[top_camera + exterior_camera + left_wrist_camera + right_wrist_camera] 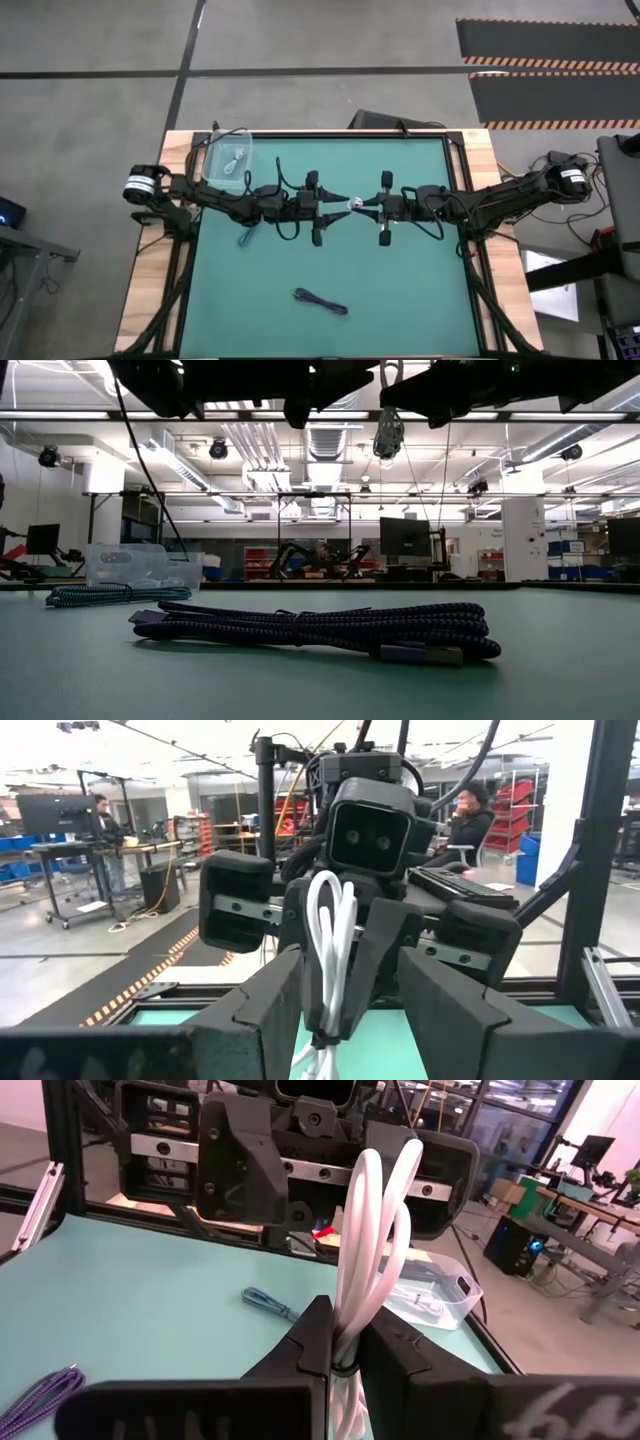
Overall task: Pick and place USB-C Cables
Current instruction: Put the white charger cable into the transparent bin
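High view, grippers: the left gripper [335,197] and right gripper [362,204] meet tip to tip at the centre of the green table [400,290]; a white cable [353,203] shows as a small pale spot between them, too small to make out how it is gripped.
High view, container: a clear plastic bin [229,158] sits at the upper left of the mat with a light cable [235,163] inside.
High view, loose cables: a teal cable [245,238] lies left of centre, partly under the left arm; a dark purple cable [320,300] lies at lower centre, well apart from both arms.
Low view: the dark purple cable [320,630] fills the foreground; the teal cable [105,594] lies at left before the bin [140,565]; the bin's contents are hard to make out. Both arms are cut off at the top edge, with the white cable [388,432] hanging below them.
Left wrist view: the left fingers [270,1005] stand apart around the white loop [332,950], which the right gripper [345,990] clamps. One person sits and another stands at desks behind.
Right wrist view: the right fingers [305,1345] are closed on the white cable [375,1250]; the bin [435,1295], teal cable [268,1302] and purple cable [40,1390] lie on the mat.
Writing: pale lettering at the right wrist view's lower right is cut off and unreadable.
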